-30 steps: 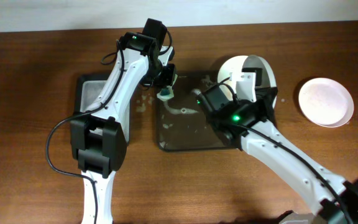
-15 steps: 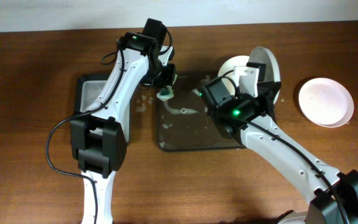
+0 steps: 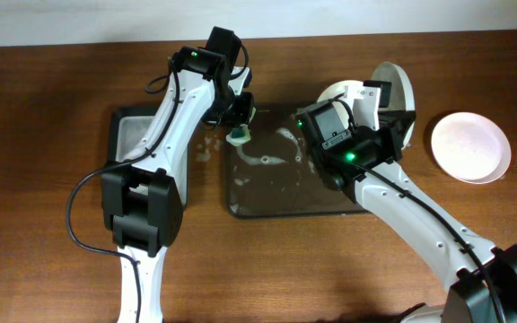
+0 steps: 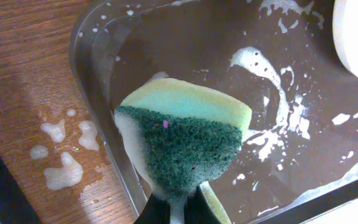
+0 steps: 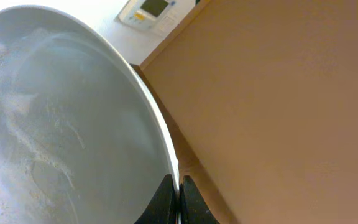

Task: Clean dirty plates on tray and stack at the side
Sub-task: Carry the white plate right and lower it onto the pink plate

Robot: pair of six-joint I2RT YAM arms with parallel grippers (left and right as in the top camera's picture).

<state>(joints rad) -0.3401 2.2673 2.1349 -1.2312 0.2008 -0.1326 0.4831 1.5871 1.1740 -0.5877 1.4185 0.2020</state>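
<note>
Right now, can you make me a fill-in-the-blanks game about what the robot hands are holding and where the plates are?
1. The left hand is shut on a green and yellow ____.
2. The right hand is shut on the rim of a tilted white ____.
3. Another plate lies alone on the table, to the ____ of the tray.
Missing words: sponge; plate; right.
</note>
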